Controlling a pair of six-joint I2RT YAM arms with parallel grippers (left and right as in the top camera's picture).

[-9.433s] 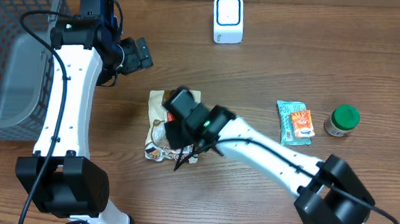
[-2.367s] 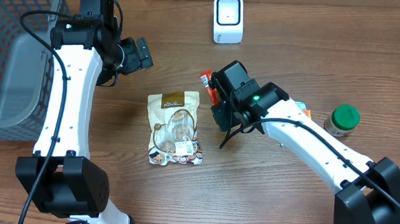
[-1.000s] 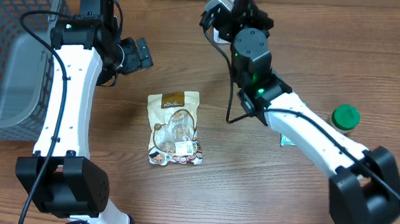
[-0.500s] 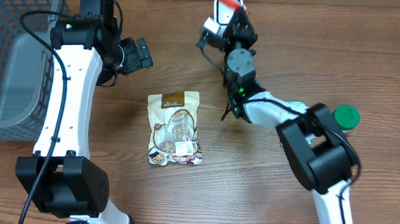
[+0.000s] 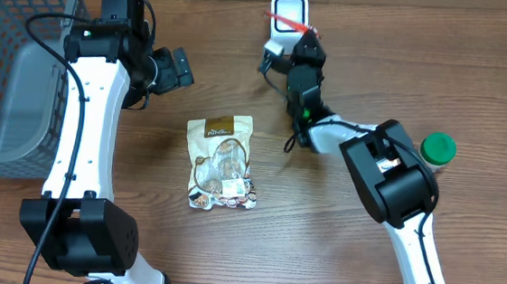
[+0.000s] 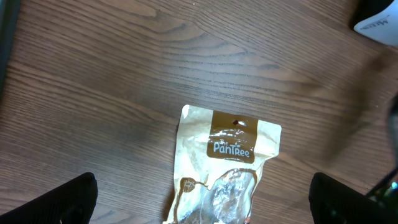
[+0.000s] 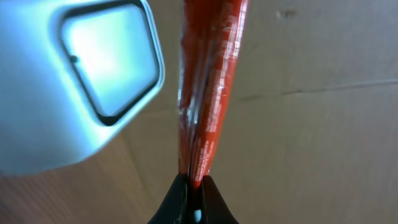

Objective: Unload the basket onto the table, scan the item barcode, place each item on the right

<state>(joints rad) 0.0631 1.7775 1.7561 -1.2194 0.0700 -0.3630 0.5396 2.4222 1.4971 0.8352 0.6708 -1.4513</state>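
right tool (image 7: 194, 186) pinching red packet (image 7: 208, 74) beside scanner (image 7: 93, 81) | left tool (image 5: 170, 68) spread wide | basket (image 5: 13, 23) at left

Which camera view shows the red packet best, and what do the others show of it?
The right wrist view: the red packet runs up mid-frame, pinched at its lower end by the right gripper, beside the scanner. Overhead shows only a small red sliver at the scanner. The left wrist view misses it.

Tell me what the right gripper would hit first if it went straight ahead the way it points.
Probably the cardboard wall at the back: the right gripper, shut on the red packet, aims just beside the scanner, so it might brush it or slip past.
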